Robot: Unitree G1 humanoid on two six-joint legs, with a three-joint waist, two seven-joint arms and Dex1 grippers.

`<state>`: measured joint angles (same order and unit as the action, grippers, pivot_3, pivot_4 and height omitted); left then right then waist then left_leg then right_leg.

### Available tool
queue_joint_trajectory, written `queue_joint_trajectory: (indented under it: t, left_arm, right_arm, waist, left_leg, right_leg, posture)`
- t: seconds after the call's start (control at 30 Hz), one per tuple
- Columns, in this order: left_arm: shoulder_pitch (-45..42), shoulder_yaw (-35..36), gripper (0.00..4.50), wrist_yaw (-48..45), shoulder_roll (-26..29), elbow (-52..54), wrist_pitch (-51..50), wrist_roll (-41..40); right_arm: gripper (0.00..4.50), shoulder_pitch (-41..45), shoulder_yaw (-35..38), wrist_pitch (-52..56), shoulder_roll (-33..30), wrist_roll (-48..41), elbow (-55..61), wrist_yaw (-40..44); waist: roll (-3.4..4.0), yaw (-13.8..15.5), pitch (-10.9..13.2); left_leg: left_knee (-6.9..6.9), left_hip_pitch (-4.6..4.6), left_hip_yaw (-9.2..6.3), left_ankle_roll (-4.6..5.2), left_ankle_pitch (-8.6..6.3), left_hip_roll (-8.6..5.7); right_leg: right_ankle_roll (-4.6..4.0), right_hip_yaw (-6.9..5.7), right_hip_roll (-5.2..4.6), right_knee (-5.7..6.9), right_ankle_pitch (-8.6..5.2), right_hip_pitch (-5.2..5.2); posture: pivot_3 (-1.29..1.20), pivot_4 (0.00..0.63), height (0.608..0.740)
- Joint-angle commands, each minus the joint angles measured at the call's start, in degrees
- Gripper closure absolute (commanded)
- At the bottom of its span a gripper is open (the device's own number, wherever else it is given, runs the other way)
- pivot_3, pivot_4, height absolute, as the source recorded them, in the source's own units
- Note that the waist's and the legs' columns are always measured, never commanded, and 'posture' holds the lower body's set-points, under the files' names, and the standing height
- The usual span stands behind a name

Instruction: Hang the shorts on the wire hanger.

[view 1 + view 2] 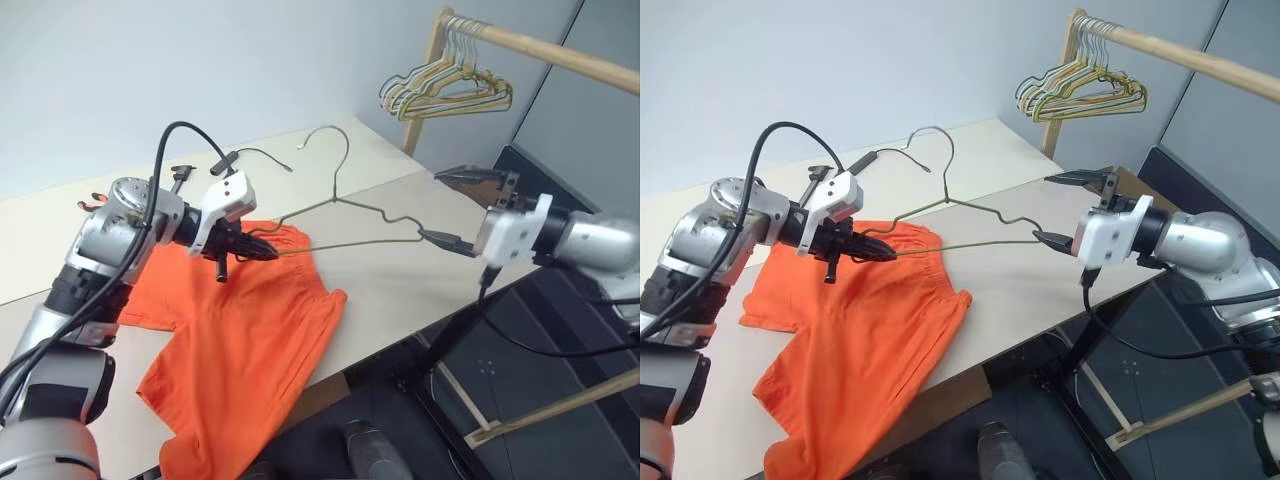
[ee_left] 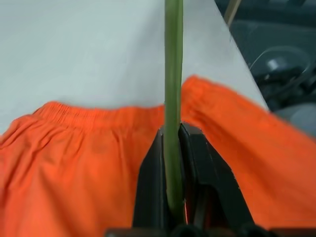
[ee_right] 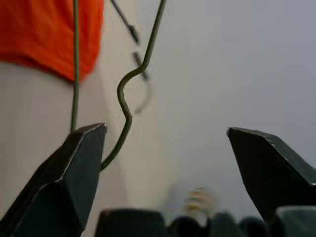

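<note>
The orange shorts (image 1: 240,340) lie flat on the pale table (image 1: 400,290), one leg reaching the front edge. Above them the thin wire hanger (image 1: 340,200) hangs in the air with its hook pointing away from me. My left gripper (image 1: 262,252) is shut on the hanger's left corner, just over the waistband; the left wrist view shows the wire (image 2: 173,98) clamped between the black fingers above the shorts (image 2: 74,163). My right gripper (image 1: 455,207) is open at the hanger's right corner. There the wire (image 3: 126,94) lies against one fingertip (image 3: 81,148), and the jaws are not closed on it.
A wooden rail (image 1: 540,45) at the back right carries a bunch of yellow, green and white hangers (image 1: 445,85). A black cable (image 1: 255,152) lies on the table behind the hanger. The table's right and front edges drop to a dark floor.
</note>
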<state>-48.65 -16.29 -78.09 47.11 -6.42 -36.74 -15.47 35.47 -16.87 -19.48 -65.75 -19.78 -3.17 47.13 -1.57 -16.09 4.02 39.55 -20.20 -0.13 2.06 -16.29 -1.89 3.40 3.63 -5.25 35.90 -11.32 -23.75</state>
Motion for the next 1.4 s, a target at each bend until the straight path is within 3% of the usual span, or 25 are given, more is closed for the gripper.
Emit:
queue_joint_trajectory:
  t: [0.03, 0.17, 0.27, 0.47, 0.57, 0.93, 1.1, 1.23, 1.4]
  left_arm:
    - [0.8, 3.7, 4.50, 0.1, 1.5, 4.2, 4.0, -0.2]
    - [1.8, 4.7, 4.50, 0.2, 1.9, 5.8, 4.2, -0.8]
    - [2.4, 5.2, 4.50, 0.2, 2.3, 6.6, 4.9, -0.7]
    - [3.5, 6.1, 4.50, 0.0, 3.0, 8.1, 5.0, -1.1]
    - [4.1, 6.1, 4.50, -0.1, 3.1, 8.6, 5.5, -0.9]
    - [3.8, 5.7, 4.50, -0.5, 2.7, 7.8, 6.6, -0.9]
    - [6.5, 8.8, 4.50, -1.3, 0.6, 5.6, 16.5, -2.5]
    - [7.2, 12.0, 3.52, -4.6, 0.2, 2.3, 17.4, -6.2]
    - [7.5, 17.1, 1.96, 1.1, -0.2, -2.3, 15.7, -7.4]
  right_arm:
    - [0.05, 5.5, 1.3, 21.0, 0.2, -10.2, 3.6, 13.6]
    - [0.05, 15.4, -4.2, 40.3, 4.4, -6.6, 0.1, 23.0]
    - [0.05, 21.1, -7.7, 50.8, 7.9, -2.3, -2.2, 25.5]
    - [0.05, 26.1, -9.6, 56.5, 13.8, 2.4, -5.2, 30.3]
    - [0.58, 26.9, -10.5, 56.8, 15.7, 5.3, -6.2, 31.6]
    - [4.34, 25.2, -10.0, 53.1, 18.8, 10.9, -5.9, 34.0]
    - [4.43, 22.1, -6.8, 54.2, 17.2, 9.2, -2.2, 34.6]
    - [4.50, 15.7, -2.0, 58.3, 13.8, 6.8, 2.7, 33.3]
    - [4.50, 2.5, 6.0, 67.2, 7.9, 2.8, 8.1, 28.9]
  waist:
    - [0.03, 0.8, 0.0]
    - [0.11, 2.8, -0.1]
    - [0.14, 4.8, -0.1]
    - [0.22, 7.7, -0.1]
    - [0.22, 8.7, -0.1]
    - [0.22, 9.1, -0.2]
    - [0.28, 8.9, -0.2]
    - [0.26, 9.2, -0.2]
    - [0.29, 9.7, -0.3]
  left_leg:
    - [0.21, -0.02, -0.02, 0.16, -0.11, 0.08]
    - [0.36, 0.03, 0.01, 0.21, -0.19, 0.12]
    - [0.36, -0.13, 0.05, 0.21, -0.19, 0.11]
    - [0.73, -1.49, 0.03, 0.16, -0.15, -0.06]
    - [0.93, -1.99, -0.01, 0.13, -0.14, -0.14]
    - [1.21, -2.18, 0.01, 0.21, -0.18, -0.21]
    - [1.22, -2.16, 0.02, 0.21, -0.18, -0.21]
    - [1.25, -2.19, -0.01, 0.22, -0.19, -0.19]
    - [1.27, -2.01, -0.10, 0.36, -0.27, -0.18]
  right_leg:
    - [0.00, -0.06, 0.04, 0.00, 0.00, 0.05]
    - [0.07, -0.07, -0.04, -0.03, 0.04, 0.15]
    - [0.06, -0.07, -0.02, 0.05, 0.04, -0.18]
    - [0.02, -0.11, -0.10, 0.33, 0.07, -1.53]
    - [0.06, -0.18, -0.17, 0.32, 0.10, -1.87]
    - [0.12, -0.23, -0.17, 0.33, 0.14, -1.93]
    - [0.13, -0.22, -0.18, 0.33, 0.15, -1.92]
    - [0.12, -0.26, -0.19, 0.30, 0.15, -1.89]
    - [0.13, -0.41, -0.23, 0.20, 0.15, -1.54]
  posture:
    - [-0.14, 0.005, 0.740]
    - [-0.12, 0.001, 0.740]
    - [-0.10, 0.000, 0.740]
    - [-0.09, 0.001, 0.740]
    - [-0.09, 0.002, 0.740]
    - [-0.09, 0.000, 0.740]
    - [-0.10, 0.002, 0.740]
    - [-0.11, 0.009, 0.740]
    - [-0.11, 0.019, 0.740]
